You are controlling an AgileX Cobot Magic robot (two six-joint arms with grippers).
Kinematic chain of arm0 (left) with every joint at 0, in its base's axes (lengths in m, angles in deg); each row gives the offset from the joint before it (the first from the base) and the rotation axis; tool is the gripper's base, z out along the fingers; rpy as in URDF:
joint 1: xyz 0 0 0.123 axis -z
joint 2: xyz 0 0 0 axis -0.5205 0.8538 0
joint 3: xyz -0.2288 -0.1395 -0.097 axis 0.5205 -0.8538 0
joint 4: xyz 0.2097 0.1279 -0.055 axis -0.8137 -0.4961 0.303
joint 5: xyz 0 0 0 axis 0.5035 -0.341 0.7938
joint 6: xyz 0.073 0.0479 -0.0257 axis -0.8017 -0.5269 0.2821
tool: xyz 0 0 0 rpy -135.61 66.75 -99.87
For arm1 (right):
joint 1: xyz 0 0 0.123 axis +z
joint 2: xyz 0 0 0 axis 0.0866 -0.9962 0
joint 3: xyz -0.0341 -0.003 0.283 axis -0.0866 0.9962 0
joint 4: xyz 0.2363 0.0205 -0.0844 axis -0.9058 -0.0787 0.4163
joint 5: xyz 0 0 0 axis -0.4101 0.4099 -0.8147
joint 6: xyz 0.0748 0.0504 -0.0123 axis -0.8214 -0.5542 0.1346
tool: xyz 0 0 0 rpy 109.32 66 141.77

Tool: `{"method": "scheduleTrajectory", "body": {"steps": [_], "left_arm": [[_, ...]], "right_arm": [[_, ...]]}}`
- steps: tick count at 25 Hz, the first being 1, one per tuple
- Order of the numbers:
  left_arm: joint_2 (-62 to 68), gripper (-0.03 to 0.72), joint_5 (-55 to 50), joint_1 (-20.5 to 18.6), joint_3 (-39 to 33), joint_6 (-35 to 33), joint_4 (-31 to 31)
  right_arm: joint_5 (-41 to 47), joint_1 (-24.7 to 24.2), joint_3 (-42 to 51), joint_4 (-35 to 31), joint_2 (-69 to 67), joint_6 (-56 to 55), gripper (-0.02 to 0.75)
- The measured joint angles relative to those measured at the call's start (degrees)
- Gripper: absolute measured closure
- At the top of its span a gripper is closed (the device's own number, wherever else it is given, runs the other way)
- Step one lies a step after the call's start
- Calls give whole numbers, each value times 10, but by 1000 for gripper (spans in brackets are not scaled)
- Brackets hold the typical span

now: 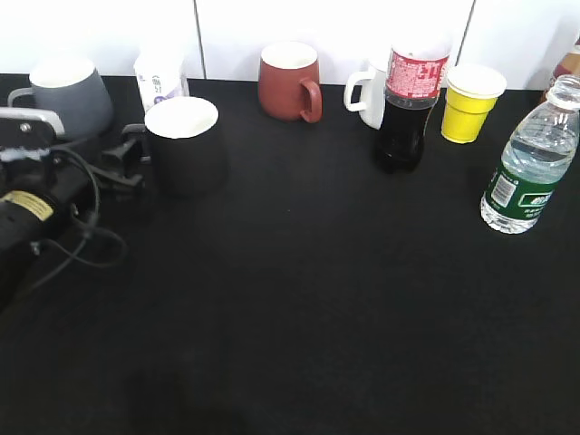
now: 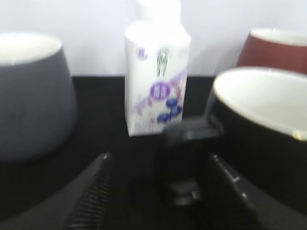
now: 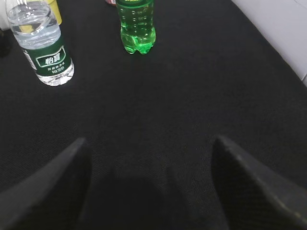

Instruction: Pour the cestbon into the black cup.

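The cestbon [image 1: 530, 168], a clear ribbed bottle with a green label, stands upright at the right edge of the table. It also shows in the right wrist view [image 3: 43, 48], far ahead and left of my open, empty right gripper [image 3: 151, 141]. The black cup [image 1: 186, 145], with a white inside, stands at the back left. My left gripper [image 1: 127, 156] is right at its handle. In the left wrist view the black cup [image 2: 259, 129] is at the right, and its handle [image 2: 184, 158] lies between the open jaws of my left gripper [image 2: 158, 160].
A grey mug [image 1: 68, 95], a milk carton [image 1: 161, 82], a red-brown mug [image 1: 290, 82], a white mug [image 1: 365, 95], a cola bottle [image 1: 408, 100] and a yellow cup [image 1: 471, 101] line the back. A green soda bottle [image 3: 136, 26] stands near the cestbon.
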Motion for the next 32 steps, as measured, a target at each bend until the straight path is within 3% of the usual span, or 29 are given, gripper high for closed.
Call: {"method": "scheduleTrajectory", "body": {"steps": [11, 15, 17, 18, 21, 25, 27, 30, 32], "left_arm": [[40, 231, 2, -19, 44, 0, -47], [45, 235, -62, -29, 99, 0, -71], [51, 286, -106, -41, 136, 0, -108], [62, 353, -113, -47, 159, 3, -139], [84, 649, -117, -50, 203, 8, -198], [85, 653, -102, -50, 196, 8, -216], [73, 653, -68, -50, 159, 11, -216], [12, 655, -40, -50, 92, 71, -224], [-43, 655, -35, -46, 65, 84, -261]], "right_arm": [[0, 0, 0, 0, 0, 0, 147], [0, 0, 0, 0, 0, 0, 147], [0, 0, 0, 0, 0, 0, 147], [0, 0, 0, 0, 0, 0, 147], [0, 0, 0, 0, 0, 0, 147], [0, 0, 0, 0, 0, 0, 147], [0, 0, 0, 0, 0, 0, 147], [0, 0, 0, 0, 0, 0, 147], [0, 0, 0, 0, 0, 0, 147]]}}
